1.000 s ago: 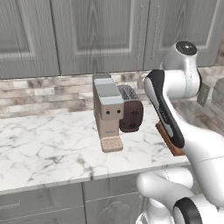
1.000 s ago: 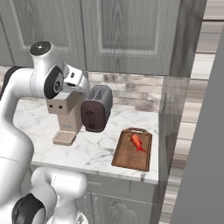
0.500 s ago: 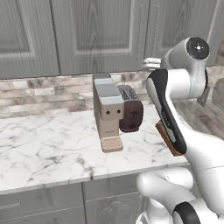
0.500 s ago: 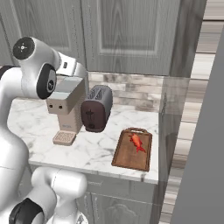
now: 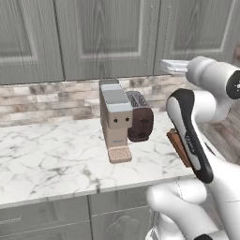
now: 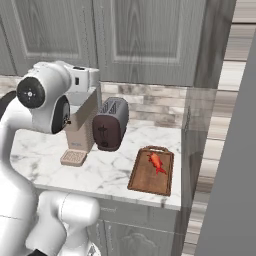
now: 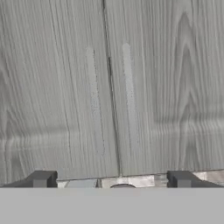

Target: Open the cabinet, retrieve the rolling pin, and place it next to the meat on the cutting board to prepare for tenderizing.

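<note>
cabinet [image 7: 109, 87] doors are shut, so i have nothing done yet. gripper [image 7: 111, 183] faces the door seam, jaws spread wide and empty. meat [image 6: 156, 162] lies on cutting board [image 6: 150, 179] at the worktop's right end. rolling pin is probably inside.

White marble counter [image 5: 51, 154], stone backsplash [image 5: 47, 101]

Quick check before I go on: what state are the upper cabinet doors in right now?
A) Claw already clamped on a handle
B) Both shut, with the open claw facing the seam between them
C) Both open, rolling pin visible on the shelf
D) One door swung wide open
B. In the hand view the cabinet doors sit flush at the centre seam with both handles untouched, and the claw stands wide open, short of them, gripping nothing.
</note>
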You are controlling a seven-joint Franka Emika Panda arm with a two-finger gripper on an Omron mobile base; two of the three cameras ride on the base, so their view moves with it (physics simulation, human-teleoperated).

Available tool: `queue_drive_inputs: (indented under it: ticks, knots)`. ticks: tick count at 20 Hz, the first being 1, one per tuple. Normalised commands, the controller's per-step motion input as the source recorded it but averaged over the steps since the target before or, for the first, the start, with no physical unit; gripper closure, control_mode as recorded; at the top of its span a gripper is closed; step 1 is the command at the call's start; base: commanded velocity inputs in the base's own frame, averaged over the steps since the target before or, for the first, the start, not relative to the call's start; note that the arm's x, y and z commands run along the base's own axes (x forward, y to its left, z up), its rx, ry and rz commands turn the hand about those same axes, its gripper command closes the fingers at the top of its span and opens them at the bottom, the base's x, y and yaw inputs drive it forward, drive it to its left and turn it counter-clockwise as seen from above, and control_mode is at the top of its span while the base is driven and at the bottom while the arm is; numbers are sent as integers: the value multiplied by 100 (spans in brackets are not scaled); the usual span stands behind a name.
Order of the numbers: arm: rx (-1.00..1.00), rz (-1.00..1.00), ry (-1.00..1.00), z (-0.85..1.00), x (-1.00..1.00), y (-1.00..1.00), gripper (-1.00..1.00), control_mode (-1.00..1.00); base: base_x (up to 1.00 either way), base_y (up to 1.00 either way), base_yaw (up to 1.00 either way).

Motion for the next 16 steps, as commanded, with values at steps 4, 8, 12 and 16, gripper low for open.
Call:
queue_drive_inputs:
  ticks: [4, 8, 12, 16]
  knots:
    - [-7, 2, -44, 8, -23, -33, -100, -100, 0, 0, 0]
    - [-4, 0, -31, 8, -2, -28, -100, -100, 0, 0, 0]
    - [-1, -4, -11, 12, 24, -4, -100, -100, 0, 0, 0]
    - [0, 0, 0, 0, 38, 0, -100, -100, 0, 0, 0]
